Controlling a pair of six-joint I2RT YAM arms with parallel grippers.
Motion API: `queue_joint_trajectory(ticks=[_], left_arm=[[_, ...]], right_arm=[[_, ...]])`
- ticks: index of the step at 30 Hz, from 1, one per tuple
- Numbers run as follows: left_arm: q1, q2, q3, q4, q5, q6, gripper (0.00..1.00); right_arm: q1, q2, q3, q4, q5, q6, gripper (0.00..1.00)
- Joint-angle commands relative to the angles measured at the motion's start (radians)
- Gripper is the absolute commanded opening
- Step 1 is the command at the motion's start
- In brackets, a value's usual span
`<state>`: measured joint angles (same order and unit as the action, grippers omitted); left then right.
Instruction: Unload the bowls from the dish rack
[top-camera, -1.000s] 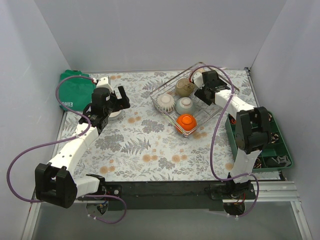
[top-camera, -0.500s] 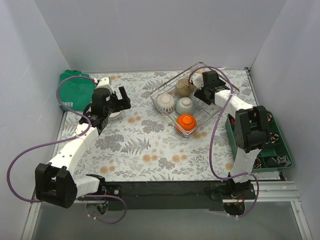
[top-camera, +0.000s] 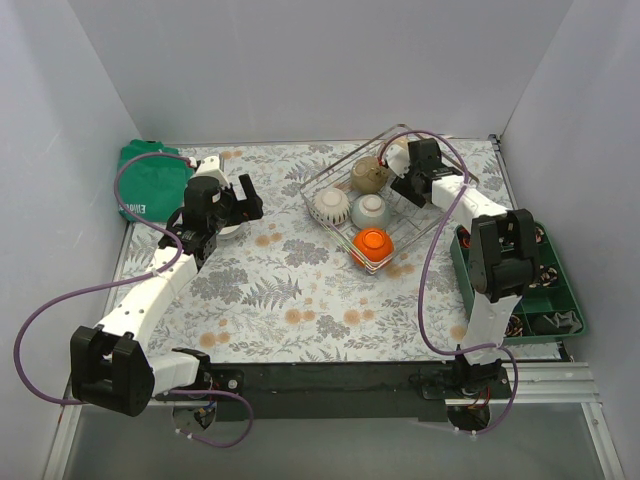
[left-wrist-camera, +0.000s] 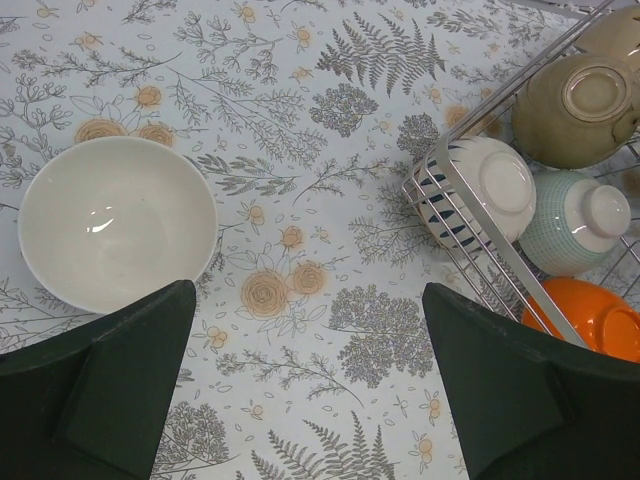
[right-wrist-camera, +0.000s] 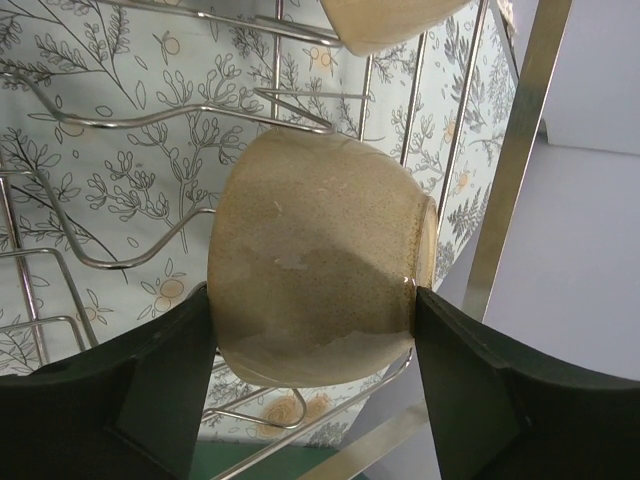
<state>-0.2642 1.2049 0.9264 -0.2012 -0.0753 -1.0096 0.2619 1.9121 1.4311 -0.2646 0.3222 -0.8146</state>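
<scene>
The wire dish rack (top-camera: 420, 235) stands at the far right of the table. It holds a beige bowl (top-camera: 370, 175), a ribbed white bowl (top-camera: 332, 206), a mint bowl (top-camera: 369, 210) and an orange bowl (top-camera: 372, 242). My right gripper (top-camera: 403, 172) is in the rack's far corner. In the right wrist view its fingers (right-wrist-camera: 170, 380) press both sides of a speckled beige bowl (right-wrist-camera: 320, 270) lying on the tines. A cream bowl (right-wrist-camera: 385, 15) sits just beyond. My left gripper (left-wrist-camera: 310, 390) is open and empty over the tablecloth. A white bowl (left-wrist-camera: 115, 220) stands upright just left of it.
A dark green compartment tray (top-camera: 545, 290) of small items sits right of the rack. A green cloth bag (top-camera: 150, 180) lies at the far left corner. The rack's near-left rim (left-wrist-camera: 490, 230) is close to my left gripper's right side.
My right gripper has shifted slightly toward the rack's far right corner. The left arm has barely moved.
</scene>
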Motion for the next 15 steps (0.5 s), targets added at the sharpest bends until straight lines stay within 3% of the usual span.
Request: queue_joint_trajectory(ticks=[1,6,15], left_arm=[[-0.004,-0.016,-0.003,0.016,0.022,0.005,0.98],[-0.003,-0.013,-0.003,0.016,0.026,0.003,0.98],[-0.003,-0.011,-0.003,0.017,0.043,0.000,0.98]], right_arm=[[-0.007,0.064,0.015,-0.105,-0.083,0.046,0.70],[-0.007,0.039,0.034,-0.110,-0.078,0.072,0.50],[-0.007,-0.056,0.078,-0.110,-0.080,0.137,0.31]])
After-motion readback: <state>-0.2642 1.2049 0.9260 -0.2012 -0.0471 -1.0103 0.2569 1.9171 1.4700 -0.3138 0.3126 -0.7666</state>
